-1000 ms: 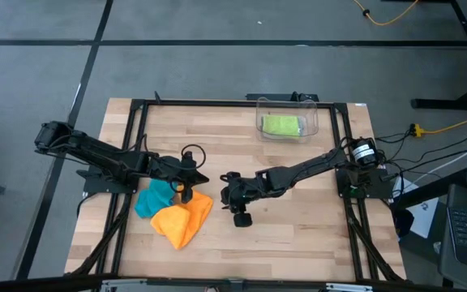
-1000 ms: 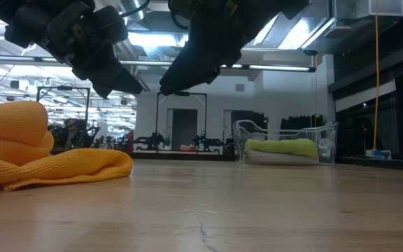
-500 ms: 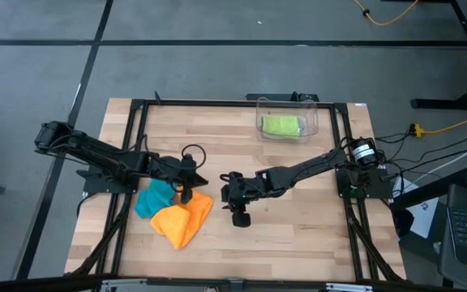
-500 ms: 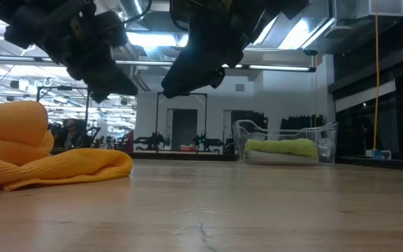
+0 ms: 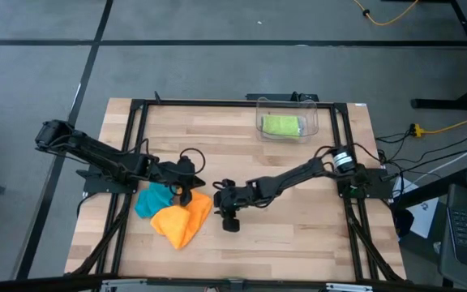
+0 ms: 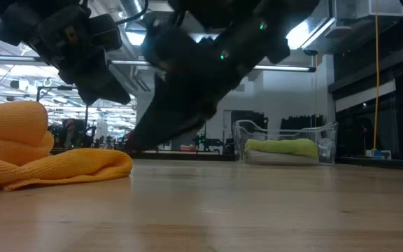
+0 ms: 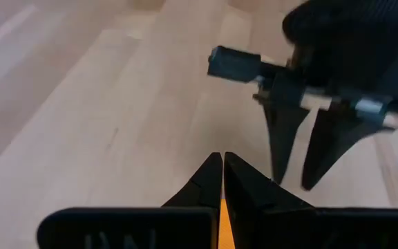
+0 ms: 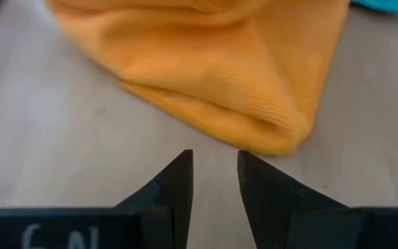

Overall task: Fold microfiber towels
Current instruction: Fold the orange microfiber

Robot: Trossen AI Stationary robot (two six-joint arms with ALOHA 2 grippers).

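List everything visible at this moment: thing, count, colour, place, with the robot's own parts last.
orange towel: one, orange, crumpled at the table's left front.
teal towel: one, teal blue, touching the orange towel, partly under the left arm.
green towel: one, lime green, folded inside the bin.
bin: one, clear plastic, at the table's far edge.
table: one, light wood with a black frame.
left gripper: one, dark, shut, above the orange towel's edge.
right gripper: one, dark, open and empty, facing the orange towel's folded edge.
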